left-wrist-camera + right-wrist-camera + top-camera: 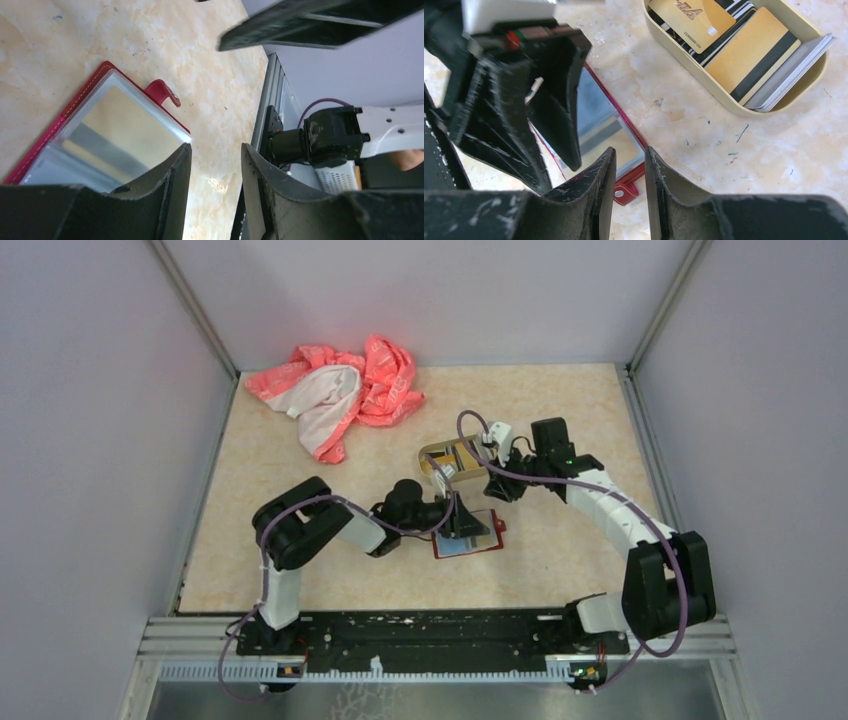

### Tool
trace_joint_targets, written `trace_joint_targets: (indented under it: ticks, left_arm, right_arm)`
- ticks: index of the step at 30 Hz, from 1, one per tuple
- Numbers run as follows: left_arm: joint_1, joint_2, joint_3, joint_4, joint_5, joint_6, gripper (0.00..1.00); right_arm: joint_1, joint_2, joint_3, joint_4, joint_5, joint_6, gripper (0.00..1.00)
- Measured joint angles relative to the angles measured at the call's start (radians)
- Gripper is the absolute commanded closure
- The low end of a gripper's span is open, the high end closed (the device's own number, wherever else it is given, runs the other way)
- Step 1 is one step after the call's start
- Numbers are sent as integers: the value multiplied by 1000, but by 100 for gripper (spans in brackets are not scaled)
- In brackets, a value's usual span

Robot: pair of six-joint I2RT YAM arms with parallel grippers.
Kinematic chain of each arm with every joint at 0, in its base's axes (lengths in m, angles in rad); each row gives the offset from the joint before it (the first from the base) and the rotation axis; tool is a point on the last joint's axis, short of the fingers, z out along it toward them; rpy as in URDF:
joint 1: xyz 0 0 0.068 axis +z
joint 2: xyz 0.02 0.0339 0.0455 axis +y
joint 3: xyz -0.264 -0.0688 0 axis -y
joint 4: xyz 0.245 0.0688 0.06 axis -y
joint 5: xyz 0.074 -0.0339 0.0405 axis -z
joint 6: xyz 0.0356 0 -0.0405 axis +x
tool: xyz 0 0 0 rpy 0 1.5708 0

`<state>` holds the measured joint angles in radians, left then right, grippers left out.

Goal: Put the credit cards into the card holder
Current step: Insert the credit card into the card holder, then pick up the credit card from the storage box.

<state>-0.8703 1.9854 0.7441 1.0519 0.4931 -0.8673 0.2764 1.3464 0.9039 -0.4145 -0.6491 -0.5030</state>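
Observation:
The card holder lies open on the table, dark red with a snap tab and clear pockets. A gold card with a dark stripe shows inside one pocket. My left gripper is open and empty, its left finger over the holder's corner. My right gripper hovers well above the table, behind the holder's tab edge, jaws a narrow gap apart with nothing between them. Several credit cards sit in a tan tin tray: a gold one, a gold striped one and a grey stack.
The tin tray stands just behind the holder, close to the right gripper. A crumpled pink and white cloth lies at the back left. Grey walls and metal rails bound the table.

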Motion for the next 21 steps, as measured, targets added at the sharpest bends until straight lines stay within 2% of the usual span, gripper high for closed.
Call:
trace_joint_targets:
  ticks: [9, 15, 21]
  left_arm:
    - [2, -309, -153, -80, -104, 172, 52]
    - [5, -476, -238, -211, -232, 284, 50]
    - [17, -636, -283, -337, -381, 357, 36]
  right_arm:
    - [0, -15, -11, 14, -52, -9, 73]
    - [0, -33, -14, 26, -65, -18, 72]
    - [0, -37, -15, 26, -66, -18, 71]
